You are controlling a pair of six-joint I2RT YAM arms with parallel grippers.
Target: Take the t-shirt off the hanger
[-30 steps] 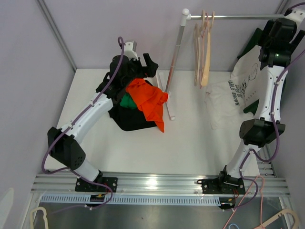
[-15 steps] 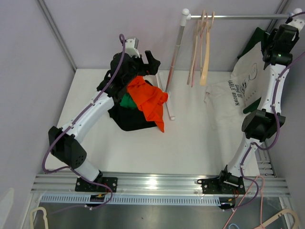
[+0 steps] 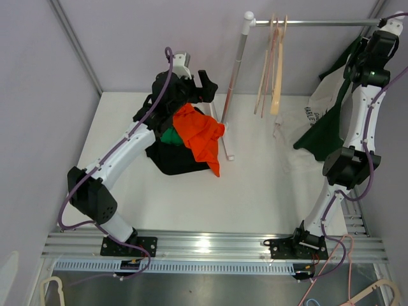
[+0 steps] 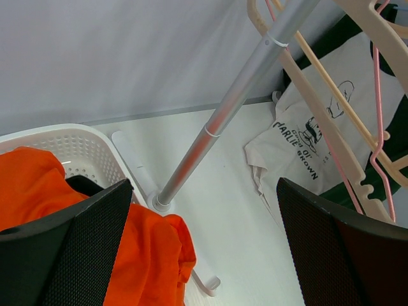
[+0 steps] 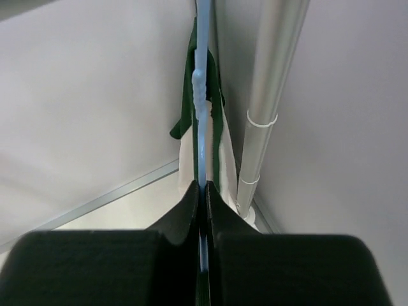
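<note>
Standing wide open, the jaws of the left gripper (image 4: pixel 204 185) hold nothing. They hang above an orange cloth (image 3: pixel 199 135) that lies over a white basket (image 4: pixel 70 143) on the table (image 3: pixel 255 185).

Farther back, high at the right, the right gripper (image 5: pixel 202 191) has its jaws fully closed on the thin pale blue hanger (image 5: pixel 201 83), just beside the upright pole (image 5: pixel 271 95) of the rack. The t-shirt (image 3: pixel 319 127), cream with dark green, hangs on this hanger below the gripper. Whether its lower edge touches the table, I cannot tell.

From above, the right jaws are hidden behind the wrist and the hanger cannot be made out. The right arm also covers part of the shirt. The right wrist camera sees the shirt only edge-on, as a narrow strip. The print on the cream side is only partly readable from the left wrist.

Compared with one second ago, the right jaws have closed. The shirt has turned: its cream front was spread wide then, and now much more dark green shows. The empty beige hangers (image 3: pixel 274 70) on the rail (image 3: pixel 319 23) have shifted a little. The left jaws are as open as before.
</note>
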